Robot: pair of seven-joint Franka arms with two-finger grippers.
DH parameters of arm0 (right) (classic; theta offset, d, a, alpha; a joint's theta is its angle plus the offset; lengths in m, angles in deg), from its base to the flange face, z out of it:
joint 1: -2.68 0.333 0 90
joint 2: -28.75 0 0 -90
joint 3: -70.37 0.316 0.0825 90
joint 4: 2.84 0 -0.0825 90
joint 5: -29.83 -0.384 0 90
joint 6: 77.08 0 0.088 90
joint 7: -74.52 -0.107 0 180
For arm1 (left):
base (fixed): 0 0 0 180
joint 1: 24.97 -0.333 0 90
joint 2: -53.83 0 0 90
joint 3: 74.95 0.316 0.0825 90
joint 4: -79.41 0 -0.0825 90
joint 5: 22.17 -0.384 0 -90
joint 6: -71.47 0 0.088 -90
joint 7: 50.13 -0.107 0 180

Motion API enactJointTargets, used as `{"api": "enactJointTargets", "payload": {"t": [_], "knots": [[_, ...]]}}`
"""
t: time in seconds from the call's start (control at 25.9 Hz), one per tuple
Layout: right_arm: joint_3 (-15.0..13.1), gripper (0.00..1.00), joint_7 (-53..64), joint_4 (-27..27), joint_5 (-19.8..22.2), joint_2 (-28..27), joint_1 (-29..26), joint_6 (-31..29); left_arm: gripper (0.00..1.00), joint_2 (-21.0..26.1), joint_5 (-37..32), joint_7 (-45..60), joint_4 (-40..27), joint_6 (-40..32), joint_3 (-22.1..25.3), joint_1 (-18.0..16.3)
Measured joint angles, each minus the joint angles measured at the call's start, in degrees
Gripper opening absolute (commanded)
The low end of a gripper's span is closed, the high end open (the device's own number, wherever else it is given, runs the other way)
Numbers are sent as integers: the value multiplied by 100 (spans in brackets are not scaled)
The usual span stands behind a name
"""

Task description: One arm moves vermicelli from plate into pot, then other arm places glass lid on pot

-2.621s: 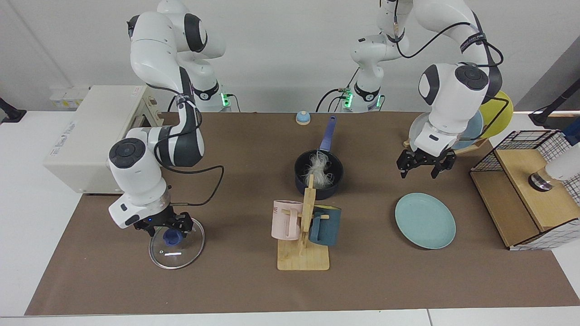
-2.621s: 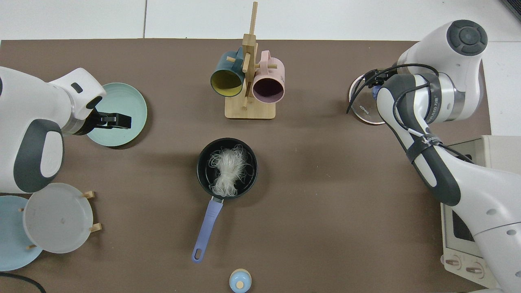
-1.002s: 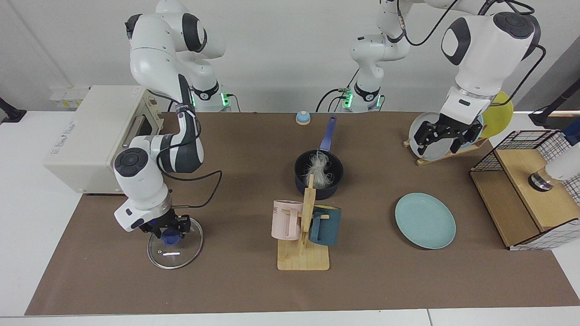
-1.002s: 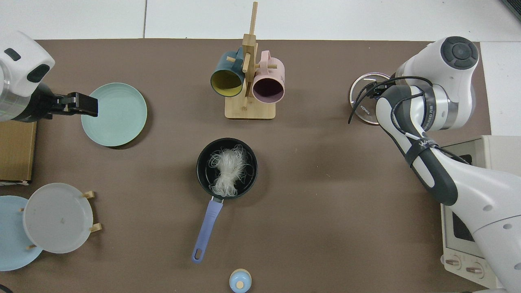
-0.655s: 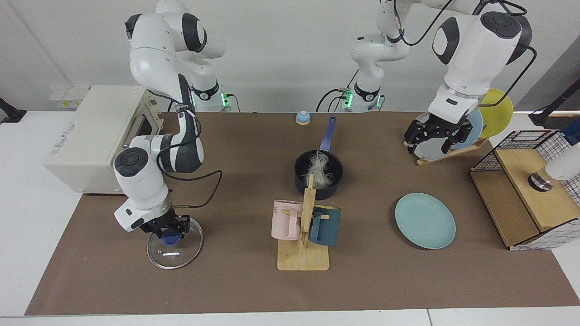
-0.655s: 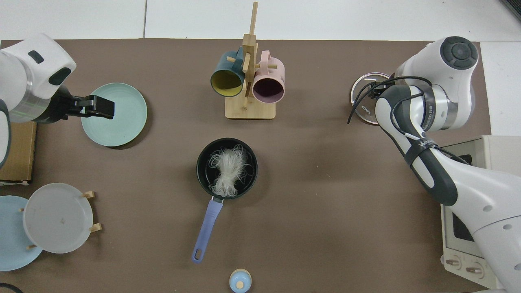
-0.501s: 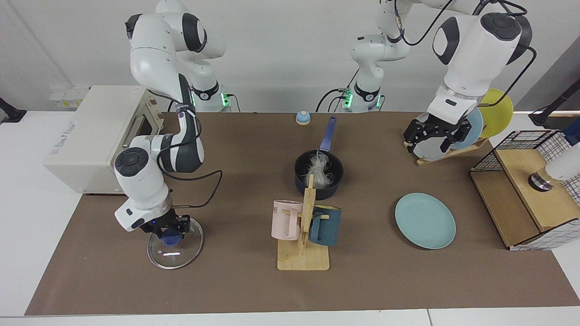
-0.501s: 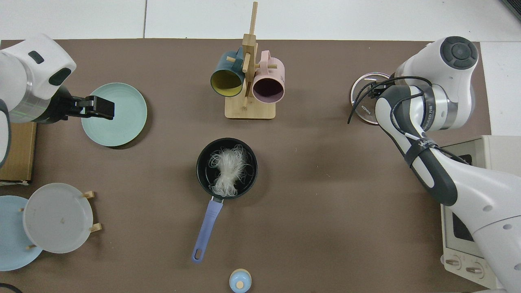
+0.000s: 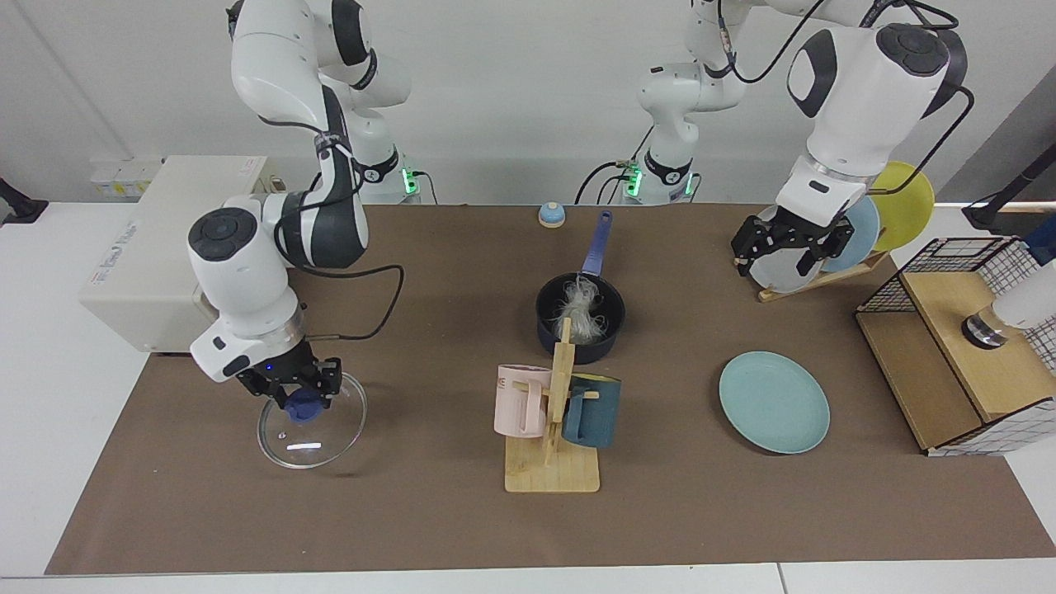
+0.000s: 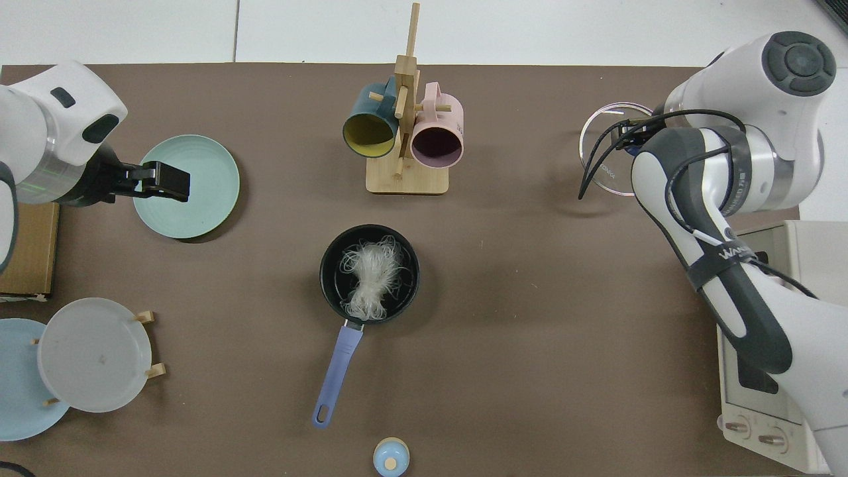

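The dark navy pot stands mid-table with the white vermicelli tangled inside it. My right gripper is shut on the blue knob of the glass lid. The lid hangs slightly tilted just above the mat at the facing view's left. In the top view the arm hides that knob. The pale teal plate lies bare at the facing view's right. My left gripper hangs open and holds nothing, high above the plate's far side.
A wooden mug stand with a pink and a teal mug stands in front of the pot. A rack of grey, blue and yellow plates is behind the left gripper. A wire-and-wood box, a white appliance and a small blue bell line the edges.
My right gripper has risen with the glass lid, which now hangs off the mat. The left arm, which rose earlier from beside the plate, has barely moved.
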Motion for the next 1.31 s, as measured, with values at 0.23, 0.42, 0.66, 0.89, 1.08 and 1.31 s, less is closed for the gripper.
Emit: {"api": "enactJointTargets", "payload": {"t": [0.23,0.42,0.66,0.89,1.08,1.31], "knots": [[3,0,-96,-22,-9,639,195,746,100,0,1,0,12,46,2,-1],[3,0,-286,-80,-7,995,309,1160,100,0,1,0,16,83,10,-4],[-4,0,-771,-152,5,1102,471,1293,100,0,1,0,29,117,18,-5],[-1,0,-1360,-155,110,1129,840,1476,100,0,1,0,31,122,17,-5],[9,0,-2091,-154,113,1230,1392,1718,100,0,1,0,31,123,17,-5],[25,0,-2991,-159,114,1393,2189,1980,100,0,1,0,31,125,13,-4]]}}
